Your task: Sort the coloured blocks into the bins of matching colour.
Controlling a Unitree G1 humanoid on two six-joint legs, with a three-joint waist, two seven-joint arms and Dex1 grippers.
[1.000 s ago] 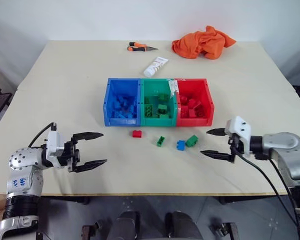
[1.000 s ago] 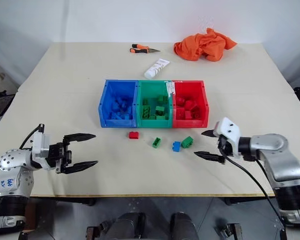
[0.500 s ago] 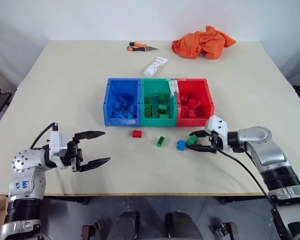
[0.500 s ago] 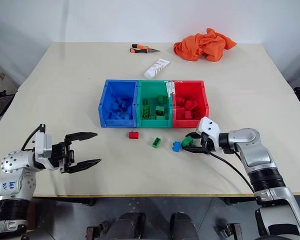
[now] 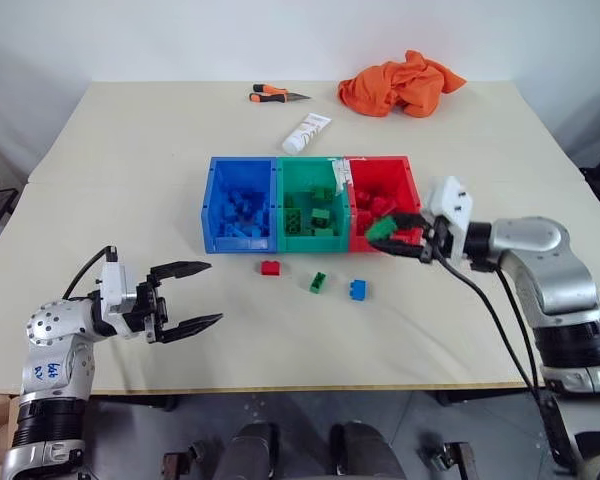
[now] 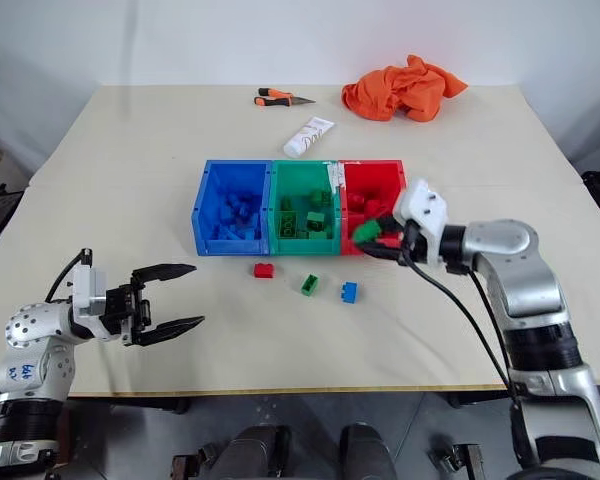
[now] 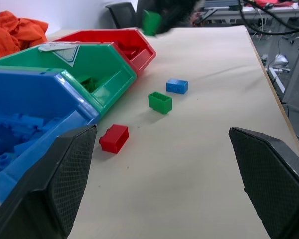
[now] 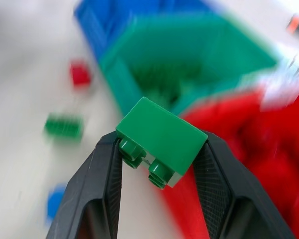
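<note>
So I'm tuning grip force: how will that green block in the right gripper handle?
The green block looks like rigid moulded plastic, so it probably won't deform between the right gripper's fingers. It is small and likely light. Its smooth faces may slip or twist, since only the fingertips pinch its sides.

The left pincer (image 5: 187, 296) hangs level with its fingers spread, while the right pincer (image 5: 394, 237) is raised and clamped.

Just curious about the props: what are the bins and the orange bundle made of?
The bins look like hard moulded plastic: smooth, slightly glossy walls with crisp rims. The orange bundle looks like soft matte cloth, probably cotton, as it lies crumpled in loose folds.
</note>
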